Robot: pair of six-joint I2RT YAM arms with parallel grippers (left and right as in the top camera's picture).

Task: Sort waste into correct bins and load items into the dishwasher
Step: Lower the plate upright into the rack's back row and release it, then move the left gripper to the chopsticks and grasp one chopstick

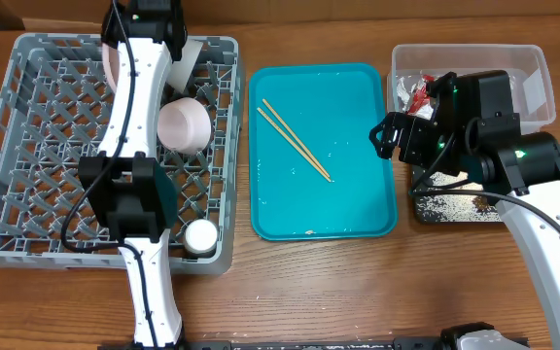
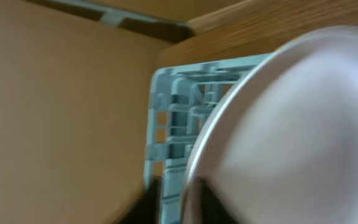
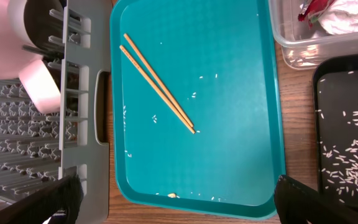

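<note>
Pink-white in the blurred left wrist view: plate (image 2: 291, 124), left of the teal tray (image 1: 358, 97) by its far corner, on edge in the rack (image 1: 27, 146). Seems just let go at the rim by the left gripper (image 2: 185, 202), judging by dark fingers either side; too blurred for certainty. Leave it set down between two peg rows, tilted to lean on the pegs, clear of the bowl (image 1: 183, 124) just nearer. Draw the hand away. Mind the rack's far wall, a likely snag for the hand.

Right gripper (image 3: 178, 186): spread wide, empty, above the teal tray's right rim. Probably next for that side: chopsticks (image 3: 158, 83), lying together aslant mid-tray. Come down across both sticks, turn the wrist square to them, and close low against the tray floor so neither rolls free. Leave alone the wrapper (image 1: 421, 92) in the tub (image 1: 542, 58) and the rice (image 3: 353, 143) in the black bin (image 3: 328, 81), both right of the teal tray.
</note>
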